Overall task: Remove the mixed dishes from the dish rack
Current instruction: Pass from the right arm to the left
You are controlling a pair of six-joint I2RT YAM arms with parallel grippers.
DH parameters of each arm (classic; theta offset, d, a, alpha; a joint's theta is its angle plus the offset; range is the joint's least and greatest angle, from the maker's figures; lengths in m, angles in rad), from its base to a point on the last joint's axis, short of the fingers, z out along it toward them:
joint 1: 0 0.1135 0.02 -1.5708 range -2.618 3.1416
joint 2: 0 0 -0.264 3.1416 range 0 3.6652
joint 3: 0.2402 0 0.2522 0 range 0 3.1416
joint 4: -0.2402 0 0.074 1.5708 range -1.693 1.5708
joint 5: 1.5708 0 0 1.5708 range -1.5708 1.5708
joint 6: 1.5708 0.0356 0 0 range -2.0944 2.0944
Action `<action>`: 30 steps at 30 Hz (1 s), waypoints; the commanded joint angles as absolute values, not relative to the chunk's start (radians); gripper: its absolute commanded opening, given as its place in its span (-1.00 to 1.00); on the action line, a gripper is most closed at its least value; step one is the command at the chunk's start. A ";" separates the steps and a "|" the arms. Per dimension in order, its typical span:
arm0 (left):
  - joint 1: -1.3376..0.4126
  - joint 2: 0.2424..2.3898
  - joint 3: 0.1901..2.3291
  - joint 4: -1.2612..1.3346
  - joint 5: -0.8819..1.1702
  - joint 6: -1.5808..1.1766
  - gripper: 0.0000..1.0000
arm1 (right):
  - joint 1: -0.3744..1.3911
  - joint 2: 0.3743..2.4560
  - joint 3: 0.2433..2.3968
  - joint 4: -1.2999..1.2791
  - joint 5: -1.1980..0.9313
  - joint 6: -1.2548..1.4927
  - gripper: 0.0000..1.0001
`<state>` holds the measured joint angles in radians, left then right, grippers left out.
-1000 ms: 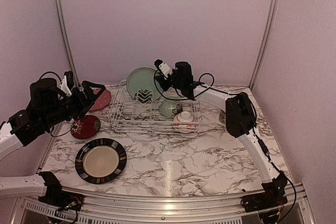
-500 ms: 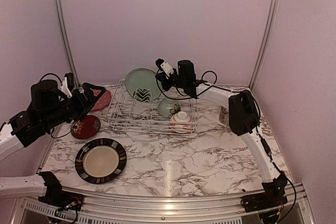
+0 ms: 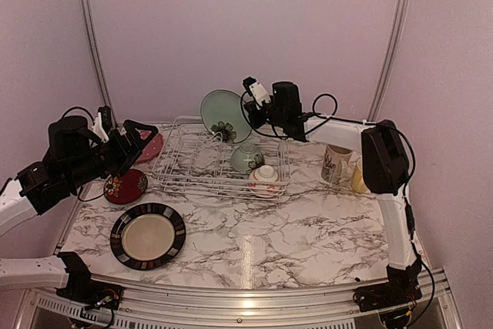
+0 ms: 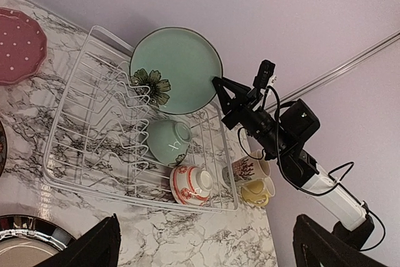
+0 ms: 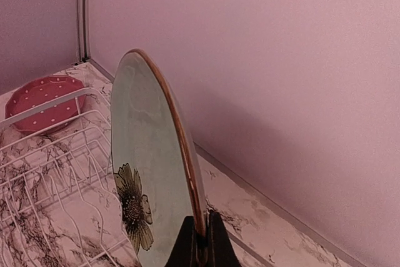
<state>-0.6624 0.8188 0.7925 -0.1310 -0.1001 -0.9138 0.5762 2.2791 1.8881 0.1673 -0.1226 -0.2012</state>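
Note:
My right gripper (image 3: pixel 250 111) is shut on the rim of the pale green flowered plate (image 3: pixel 223 115) and holds it upright above the back of the white dish rack (image 3: pixel 181 175); the fingers (image 5: pixel 187 242) pinch its edge (image 5: pixel 150 173). A green bowl (image 3: pixel 246 158) and the red-white patterned bowl (image 3: pixel 264 179) lie in the rack's right end. The black-rimmed cream plate (image 3: pixel 148 235), small dark-red plate (image 3: pixel 125 186) and pink dotted plate (image 3: pixel 151 146) lie on the table at left. The cream mug (image 3: pixel 336 164) and yellow mug (image 3: pixel 359 180) stand right of the rack. My left gripper (image 3: pixel 131 144) is open and empty.
The marble table ends at purple walls at the back and sides. The left wrist view shows the rack (image 4: pixel 69 173), the held plate (image 4: pixel 177 70) and the right arm (image 4: pixel 275 132) beyond it.
My right gripper has lifted the green flowered plate up out of the rack and carried it to the right. The rack shifted slightly. The left arm has barely moved.

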 commanded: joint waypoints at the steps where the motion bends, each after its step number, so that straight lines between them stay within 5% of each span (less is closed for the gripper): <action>1: -0.672 0.841 0.785 -0.081 -0.076 -0.922 0.98 | 0.605 2.249 1.937 0.285 -0.084 -0.163 -1.00; 30: -0.687 0.867 0.778 -0.056 -0.086 -0.922 0.98 | 0.593 2.127 1.945 0.241 0.010 0.111 -1.00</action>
